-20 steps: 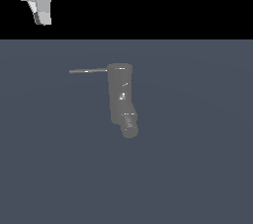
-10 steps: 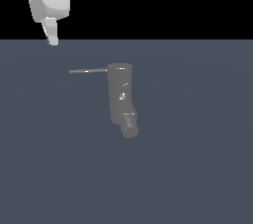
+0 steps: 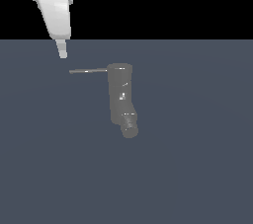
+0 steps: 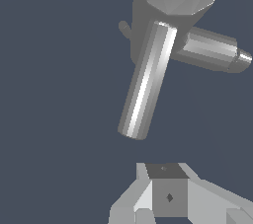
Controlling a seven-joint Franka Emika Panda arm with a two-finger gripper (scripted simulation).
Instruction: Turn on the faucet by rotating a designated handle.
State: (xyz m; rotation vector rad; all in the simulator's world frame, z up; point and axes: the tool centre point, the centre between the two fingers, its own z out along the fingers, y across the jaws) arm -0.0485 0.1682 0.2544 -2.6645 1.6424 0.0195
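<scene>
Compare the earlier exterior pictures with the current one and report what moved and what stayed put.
The gripper has come down from the exterior view's top left corner and shifted toward the exterior view's right, now hanging just above the free end of the handle. It has taken hold of nothing; there is a gap between them. The faucet and its handle are unchanged, the handle pointing to the exterior view's left.

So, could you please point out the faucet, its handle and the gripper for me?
faucet [image 3: 120,94], exterior view, middle of the upright cylinder.
handle [image 3: 88,71], exterior view, mid-length of the rod.
gripper [image 3: 63,52], exterior view, its fingertips.
</scene>
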